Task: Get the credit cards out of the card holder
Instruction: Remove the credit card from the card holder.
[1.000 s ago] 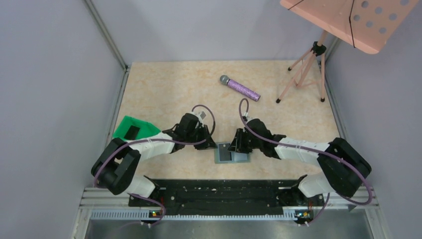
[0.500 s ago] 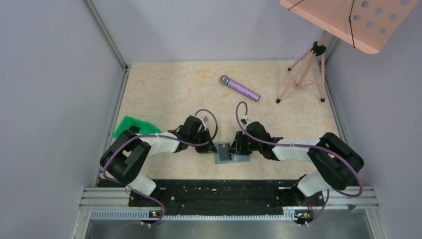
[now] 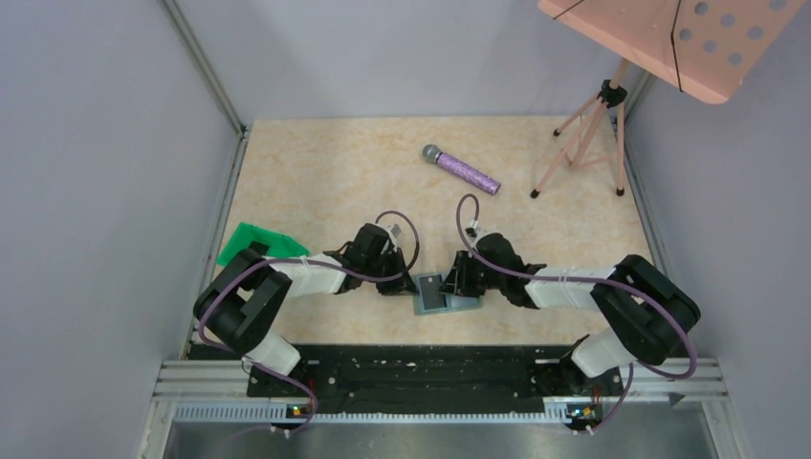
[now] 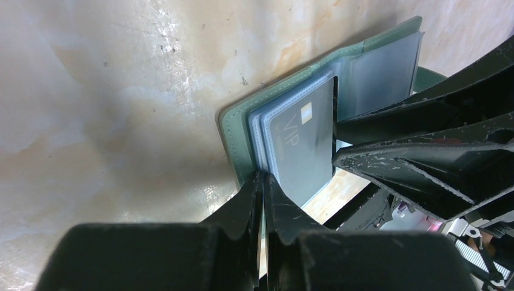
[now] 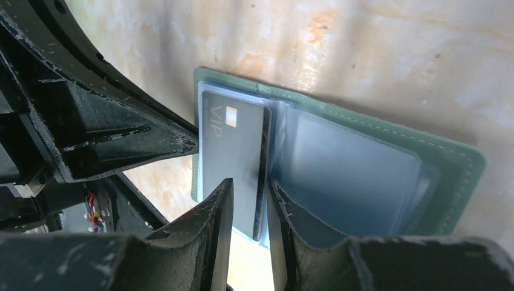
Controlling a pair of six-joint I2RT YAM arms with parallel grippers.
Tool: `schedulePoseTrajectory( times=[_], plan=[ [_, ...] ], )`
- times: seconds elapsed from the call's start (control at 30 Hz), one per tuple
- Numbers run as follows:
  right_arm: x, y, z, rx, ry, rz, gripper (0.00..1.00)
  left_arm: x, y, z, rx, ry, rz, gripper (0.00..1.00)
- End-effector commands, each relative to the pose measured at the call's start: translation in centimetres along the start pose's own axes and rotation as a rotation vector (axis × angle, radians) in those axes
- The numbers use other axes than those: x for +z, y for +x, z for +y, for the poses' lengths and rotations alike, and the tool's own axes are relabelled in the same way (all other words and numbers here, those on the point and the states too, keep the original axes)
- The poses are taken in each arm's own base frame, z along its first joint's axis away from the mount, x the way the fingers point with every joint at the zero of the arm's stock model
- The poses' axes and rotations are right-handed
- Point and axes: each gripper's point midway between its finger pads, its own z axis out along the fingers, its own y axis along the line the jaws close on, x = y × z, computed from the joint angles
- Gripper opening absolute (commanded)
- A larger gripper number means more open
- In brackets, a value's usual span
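Beige table (image 3: 316, 172): open card holder (image 5: 363, 163), credit card (image 5: 233, 167) edge between right gripper's open fingers; left gripper (image 4: 262, 188) pinches holder edge.

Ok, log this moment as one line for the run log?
holder: card holder open flat on table | card: VIP card in pocket, only edge out | left gripper: pinching holder edge | right gripper: around card edge

Two white-and-black arms — looping purple cables, scuffed black tool fingers (image 5: 212, 224).
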Motion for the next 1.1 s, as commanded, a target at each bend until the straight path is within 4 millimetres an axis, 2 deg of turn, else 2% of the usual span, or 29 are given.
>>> schedulePoseTrajectory(
  times=[0.0,0.47,0.57,0.7,0.93,1.07],
  plan=[
    [-0.3,-0.9,0.4,0.039,-0.067,-0.031,0.28,0.6,0.5,0.5,-0.005,-0.015,0.009,0.08],
    [-0.9,-0.5,1.2,0.068,-0.184,-0.021,0.25,1.0,0.7,0.4,-0.005,-0.018,0.02,0.09],
    [-1.0,-0.7,1.3,0.07,-0.193,-0.03,0.17,1.0,0.7,0.2,-0.005,-0.013,0.016,0.09],
    [-1.2,-0.8,1.1,0.069,-0.181,-0.034,0.0,1.0,0.7,0.6,-0.006,-0.042,0.016,0.09],
    [-1.7,-0.8,1.3,0.071,-0.2,-0.045,0.0,1.1,1.0,1.0,-0.022,-0.053,0.022,0.09],
    [-2.1,-0.8,0.2,0.093,-0.145,-0.043,0.0,1.3,1.1,1.6,-0.031,-0.081,0.037,0.09]
  ],
)
